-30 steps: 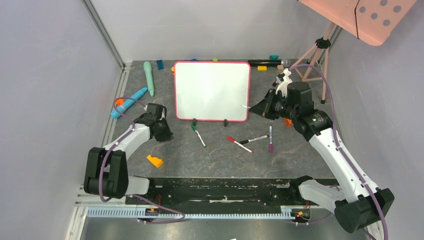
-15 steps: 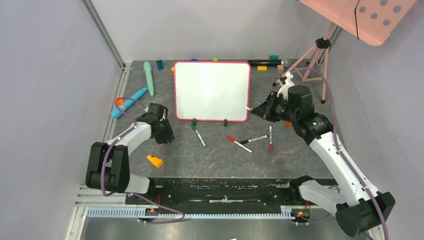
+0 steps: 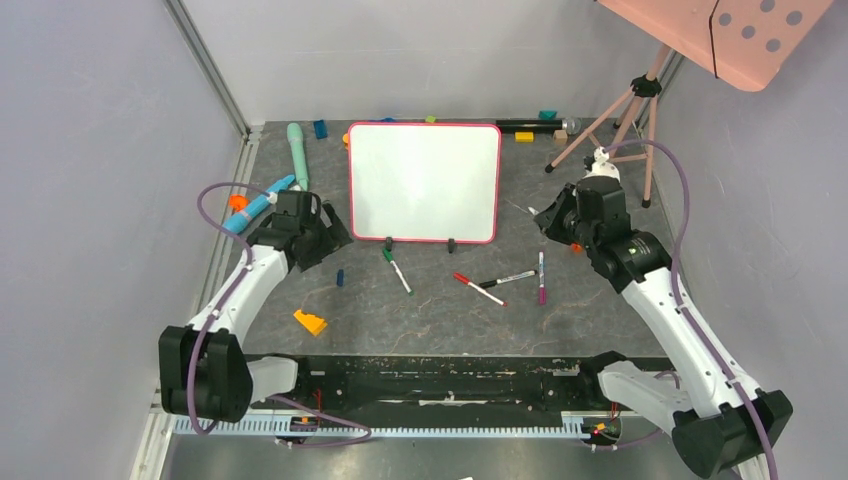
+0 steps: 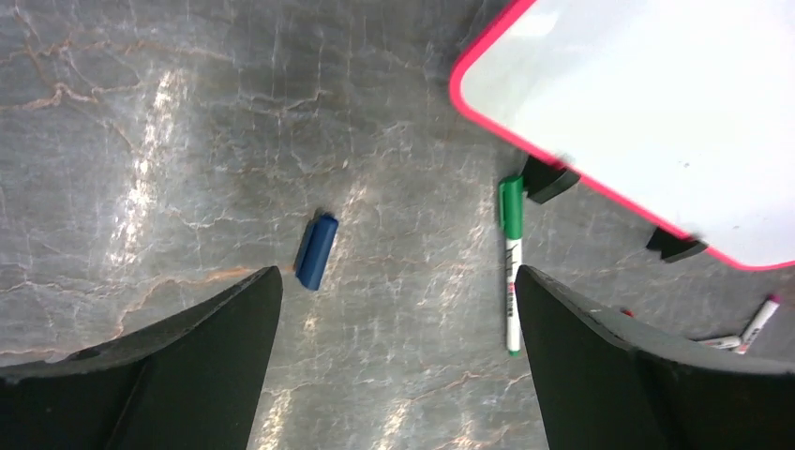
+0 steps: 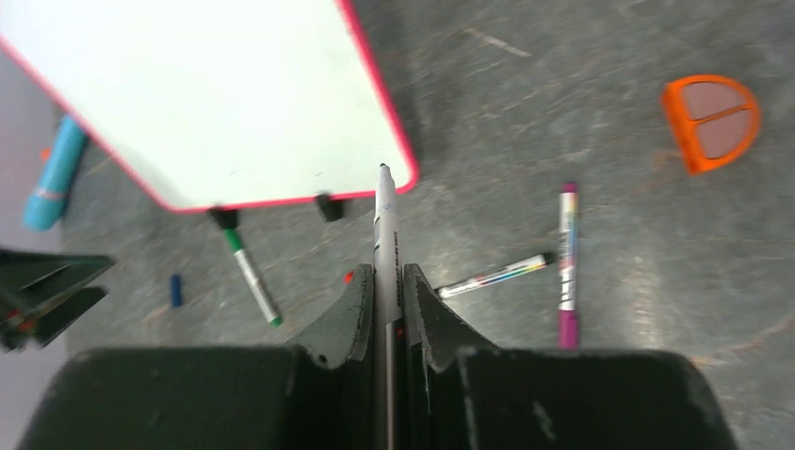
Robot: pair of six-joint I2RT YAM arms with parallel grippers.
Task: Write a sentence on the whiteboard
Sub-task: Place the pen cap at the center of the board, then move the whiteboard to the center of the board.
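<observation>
**Zero words on the board: writing is not yet starting**

The whiteboard is standing blank, and no stroke of the sentence is showing in any view. The right gripper is pinching a marker between its pressed-together fingers. The bare tip is pointing forward at the board's near corner, ahead and left of the hand. Overhead, tip and board are sitting apart.

The left gripper is hanging with jaws spread wide, gripping nothing. A blue cap is lying on the table below it, nearer its left finger. The board's corner is ahead and to its right.

Judgement: uncapping is looking finished, and the whole sentence is remaining.
</observation>
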